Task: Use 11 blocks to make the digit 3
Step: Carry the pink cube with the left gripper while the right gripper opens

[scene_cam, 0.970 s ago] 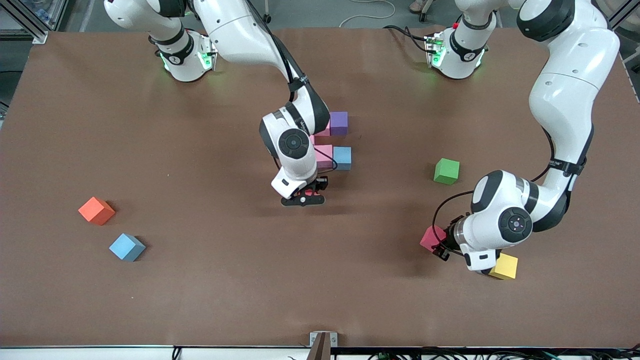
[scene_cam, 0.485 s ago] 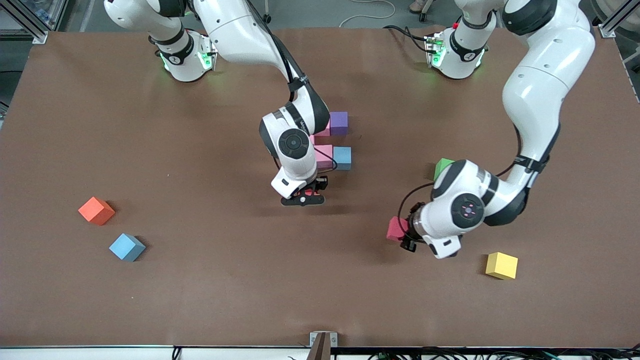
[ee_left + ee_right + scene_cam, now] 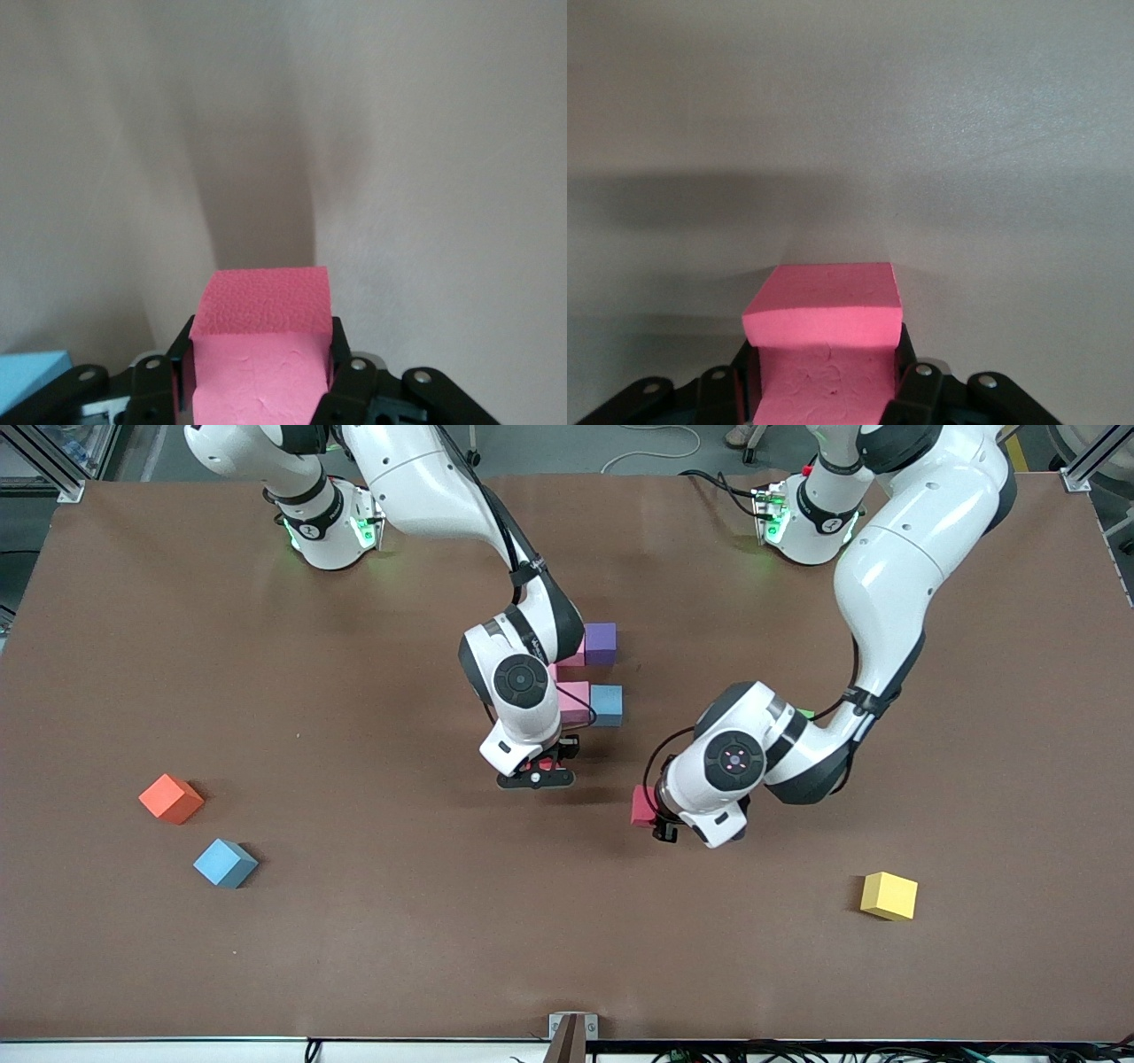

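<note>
clamping a red cube in each gripper, left and right, we pinch these light, squashy foam blocks by flat sides.

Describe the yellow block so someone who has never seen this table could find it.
Start at the left arm's end of the table. The yellow block sits alone there, nearer the front camera than the left hand. It is the only yellow cube visible.
</note>
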`<state>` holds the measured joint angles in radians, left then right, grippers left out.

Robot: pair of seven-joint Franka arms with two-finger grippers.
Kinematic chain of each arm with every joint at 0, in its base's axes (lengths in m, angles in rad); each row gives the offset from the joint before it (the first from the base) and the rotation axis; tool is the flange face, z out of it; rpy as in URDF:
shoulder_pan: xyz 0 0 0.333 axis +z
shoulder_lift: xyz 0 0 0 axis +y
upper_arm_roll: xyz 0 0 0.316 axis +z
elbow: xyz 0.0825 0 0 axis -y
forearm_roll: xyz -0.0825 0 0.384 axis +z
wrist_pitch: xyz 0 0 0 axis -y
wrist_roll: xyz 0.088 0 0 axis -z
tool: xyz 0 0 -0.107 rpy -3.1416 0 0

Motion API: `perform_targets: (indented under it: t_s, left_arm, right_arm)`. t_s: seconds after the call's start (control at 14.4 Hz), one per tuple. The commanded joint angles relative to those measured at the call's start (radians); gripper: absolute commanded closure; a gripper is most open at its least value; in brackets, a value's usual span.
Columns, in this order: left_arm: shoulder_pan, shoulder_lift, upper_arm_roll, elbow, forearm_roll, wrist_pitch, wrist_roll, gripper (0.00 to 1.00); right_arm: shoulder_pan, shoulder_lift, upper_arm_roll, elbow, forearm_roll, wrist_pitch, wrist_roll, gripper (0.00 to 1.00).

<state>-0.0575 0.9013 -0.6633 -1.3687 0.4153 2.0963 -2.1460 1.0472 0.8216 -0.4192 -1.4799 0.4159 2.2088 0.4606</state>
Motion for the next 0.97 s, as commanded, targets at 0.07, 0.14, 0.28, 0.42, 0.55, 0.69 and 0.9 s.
perform_targets:
  t_s: [0.07, 0.14, 0.28, 0.42, 0.55, 0.69, 0.9]
  left_arm:
    - [-0.021, -0.027, 0.008, -0.018, 0.011, -0.015, -0.038, 0.80]
    - [-0.024, -0.027, 0.007, -0.019, 0.011, -0.015, -0.045, 0.80]
    - [-0.036, -0.025, 0.008, -0.021, 0.011, -0.016, -0.055, 0.80]
    - [-0.035, -0.028, 0.007, -0.033, 0.011, -0.036, -0.052, 0.80]
    - [-0.036, -0.027, 0.007, -0.032, 0.011, -0.036, -0.054, 0.80]
    - [-0.044, -0.027, 0.007, -0.030, 0.011, -0.036, -0.055, 0.80]
    - [-0.054, -0.027, 0.005, -0.029, 0.007, -0.036, -0.066, 0.80]
  right_arm:
    - [0.022, -0.003, -0.003, -0.056, 0.001, -0.004, 0.009, 0.80]
    - [0.020, -0.002, -0.003, -0.054, 0.003, -0.001, 0.009, 0.69]
    - [0.020, -0.001, -0.003, -0.054, 0.001, 0.031, 0.009, 0.48]
    - [0.014, 0.001, -0.003, -0.054, -0.005, 0.040, -0.005, 0.19]
    - [0.010, 0.001, -0.003, -0.053, -0.009, 0.039, -0.016, 0.00]
    - [0.008, 0.001, -0.003, -0.046, -0.009, 0.040, -0.037, 0.00]
    - [0.008, -0.001, -0.003, -0.045, -0.005, 0.039, -0.037, 0.00]
